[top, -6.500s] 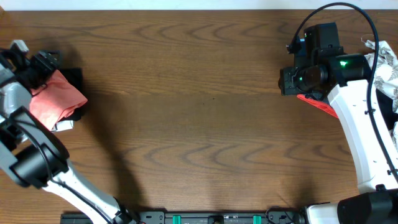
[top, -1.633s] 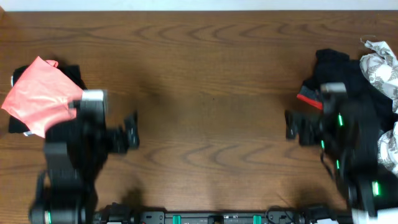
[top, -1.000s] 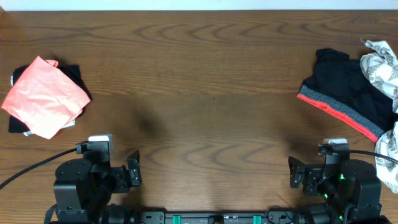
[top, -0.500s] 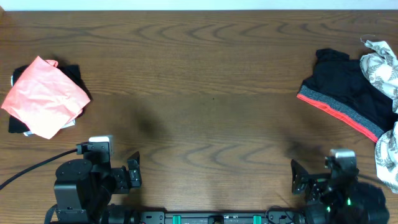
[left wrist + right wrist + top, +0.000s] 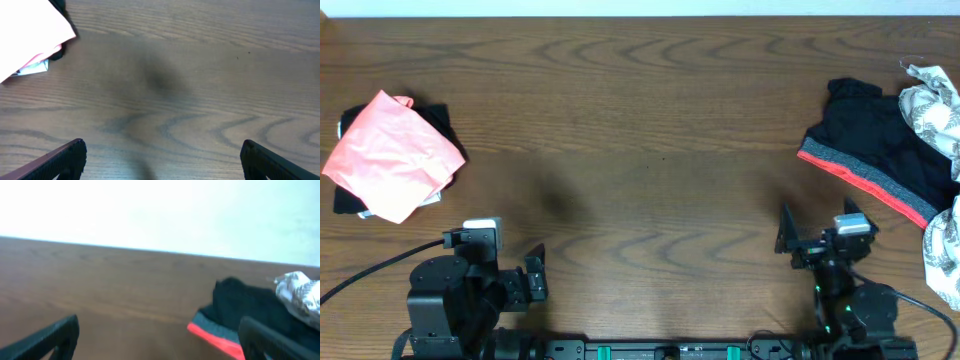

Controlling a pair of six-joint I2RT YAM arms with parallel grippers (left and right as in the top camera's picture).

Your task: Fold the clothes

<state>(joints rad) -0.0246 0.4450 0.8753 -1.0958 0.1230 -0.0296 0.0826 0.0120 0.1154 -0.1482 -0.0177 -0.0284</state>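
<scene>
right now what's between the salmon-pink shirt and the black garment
Only bare wooden table between the salmon-pink shirt and the black garment; the overhead view shows it.

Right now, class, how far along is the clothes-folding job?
Done: the pink garment lies folded at the left. In hand: nothing; the left gripper and right gripper sit at the near edge, jaws open, empty. Left: the black red-trimmed garment and the patterned cloth lie unfolded at the right.

Both arms are tucked back low; the left gripper [image 5: 534,283] and right gripper [image 5: 790,238] each hold 2 fingers spread wide.
</scene>
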